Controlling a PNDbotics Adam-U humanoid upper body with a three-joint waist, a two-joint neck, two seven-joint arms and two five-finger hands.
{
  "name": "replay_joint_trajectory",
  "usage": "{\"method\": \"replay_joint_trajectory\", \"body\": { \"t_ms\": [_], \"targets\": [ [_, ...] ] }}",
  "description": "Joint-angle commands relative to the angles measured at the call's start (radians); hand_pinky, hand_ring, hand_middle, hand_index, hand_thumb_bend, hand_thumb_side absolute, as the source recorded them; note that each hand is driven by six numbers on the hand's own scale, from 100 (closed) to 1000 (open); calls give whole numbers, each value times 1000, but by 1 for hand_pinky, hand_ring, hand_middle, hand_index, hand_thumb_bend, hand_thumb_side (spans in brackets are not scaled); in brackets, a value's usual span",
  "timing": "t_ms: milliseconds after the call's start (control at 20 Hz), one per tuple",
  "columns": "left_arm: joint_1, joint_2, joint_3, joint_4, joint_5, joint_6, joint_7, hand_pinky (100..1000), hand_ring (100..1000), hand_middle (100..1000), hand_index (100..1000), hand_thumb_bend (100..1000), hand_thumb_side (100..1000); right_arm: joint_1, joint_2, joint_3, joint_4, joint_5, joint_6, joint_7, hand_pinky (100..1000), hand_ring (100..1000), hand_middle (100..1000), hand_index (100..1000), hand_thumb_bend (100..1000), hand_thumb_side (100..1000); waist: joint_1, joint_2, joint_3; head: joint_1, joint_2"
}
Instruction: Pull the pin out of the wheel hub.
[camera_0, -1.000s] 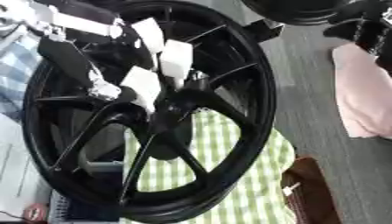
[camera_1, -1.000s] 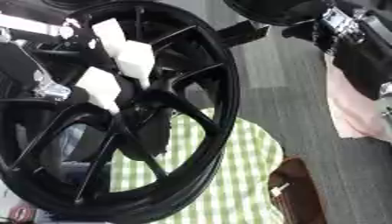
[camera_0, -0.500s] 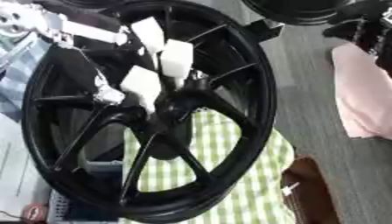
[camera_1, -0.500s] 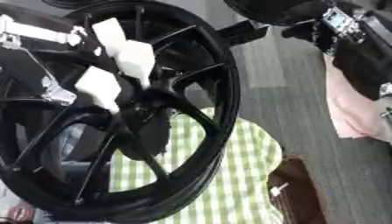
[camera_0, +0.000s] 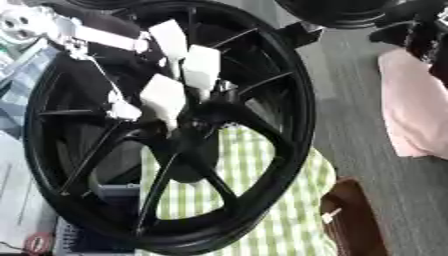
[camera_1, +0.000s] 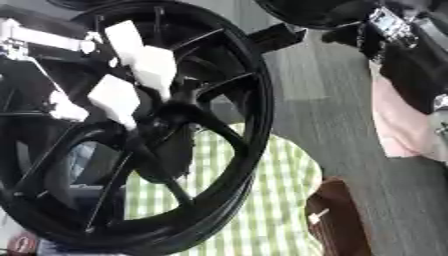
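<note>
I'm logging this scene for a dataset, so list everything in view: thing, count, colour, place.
wheel: one, black, spoked, filling the left and middle of the view.
hub: one, black, at the wheel's centre; no pin can be made out.
cloth: one, green and white checked, under the wheel's lower part.
pink fabric: one, pale pink, right edge.
brown thing: one, dark brown, lower right beside the cloth.
papers: some, pale, lower left edge.
table: grey surface right of the wheel.
left hand: black with white fingertips, reaching from the upper left to the hub.
right hand: dark, upper right corner, away from the wheel.
</note>
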Motion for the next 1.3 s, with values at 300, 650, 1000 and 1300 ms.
{"method": "replay_joint_trajectory", "body": {
  "t_ms": [300, 650, 1000, 1300],
  "targets": [
    [-28, 2, 39, -5, 31, 20, 32, 727, 575, 433, 626, 127, 143, -9, -15, -10, -21, -3, 0, 0, 957, 758, 716, 737, 100, 678, -3, -17, -2, 4, -8],
    [-21, 16, 57, -29, 89, 40, 108, 667, 501, 312, 516, 100, 121, -6, -15, -11, -21, -3, 5, -1, 958, 759, 716, 738, 100, 685, -3, -20, 0, 3, -5],
    [4, 65, 113, -77, 136, 72, 175, 641, 462, 233, 419, 100, 158, -2, -18, -13, -21, -2, 8, -5, 958, 759, 717, 738, 100, 684, -3, -23, 7, 1, 1],
    [28, 104, 199, -128, 187, 101, 243, 621, 435, 189, 371, 100, 181, 2, -20, -16, -21, -3, 7, -9, 958, 759, 717, 738, 100, 684, -6, -27, 14, -5, 3]
  ]
}}
